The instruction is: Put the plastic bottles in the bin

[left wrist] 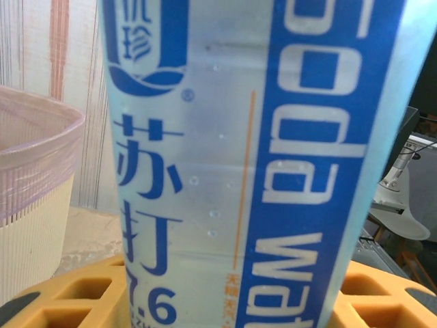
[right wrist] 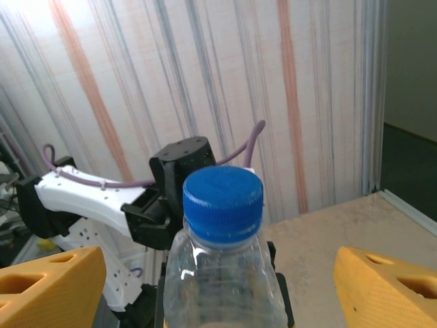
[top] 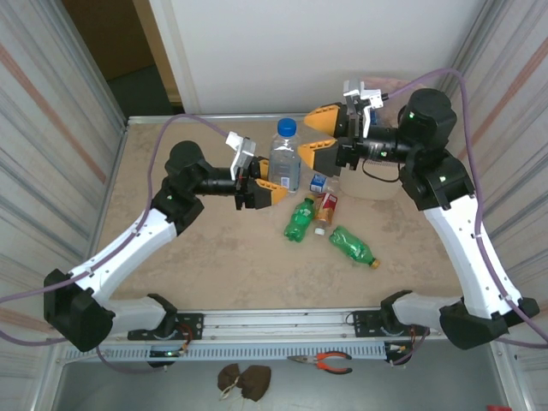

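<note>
**L gripper clamped on upright bottle; R gripper wide at its cap**

- Top view: L gripper holds blue-cap bottle low on body, long axis vertical. R gripper is just beside the neck, on the bin side; R arm nearer bin.
- Lying on table: green bottle, 2nd green bottle, red-label bottle, 1 small blue-white item, type unclear.
- L wrist: label pinched betw. yellow fingers; bin rim at left.
- R wrist: cap centred betw. spread fingers, no contact. Prob. handover.

Your right gripper has open gaps either side of the blue-capped bottle. Straight ahead, the left arm blocks you.
</note>
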Action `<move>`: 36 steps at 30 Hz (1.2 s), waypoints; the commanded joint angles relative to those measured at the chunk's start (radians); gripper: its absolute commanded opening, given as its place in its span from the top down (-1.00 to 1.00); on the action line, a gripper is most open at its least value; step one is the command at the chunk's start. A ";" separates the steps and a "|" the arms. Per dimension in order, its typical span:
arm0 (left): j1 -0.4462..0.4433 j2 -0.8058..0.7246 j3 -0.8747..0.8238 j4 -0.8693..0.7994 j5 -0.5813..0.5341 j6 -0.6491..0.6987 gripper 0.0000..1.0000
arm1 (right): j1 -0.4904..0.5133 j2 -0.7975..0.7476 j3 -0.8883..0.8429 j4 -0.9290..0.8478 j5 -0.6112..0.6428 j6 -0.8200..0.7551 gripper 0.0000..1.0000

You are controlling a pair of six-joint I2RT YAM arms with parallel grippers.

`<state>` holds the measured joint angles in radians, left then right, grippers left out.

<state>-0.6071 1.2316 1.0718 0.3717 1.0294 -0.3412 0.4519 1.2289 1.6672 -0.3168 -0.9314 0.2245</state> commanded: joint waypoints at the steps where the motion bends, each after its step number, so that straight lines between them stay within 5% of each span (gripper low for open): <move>1: -0.011 -0.027 0.030 0.013 0.027 0.008 0.20 | 0.023 0.025 0.054 -0.009 0.022 -0.005 -0.67; 27: -0.023 -0.019 0.033 -0.044 0.015 0.042 0.18 | 0.057 0.117 0.146 -0.102 0.041 -0.049 0.25; 36: -0.022 -0.022 0.028 -0.045 -0.004 0.044 -0.10 | 0.020 0.103 0.141 -0.111 0.075 -0.048 0.38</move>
<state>-0.6235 1.2320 1.0718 0.3031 1.0203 -0.3271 0.4961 1.3460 1.7920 -0.4072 -0.9051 0.1936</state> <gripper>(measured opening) 0.546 0.347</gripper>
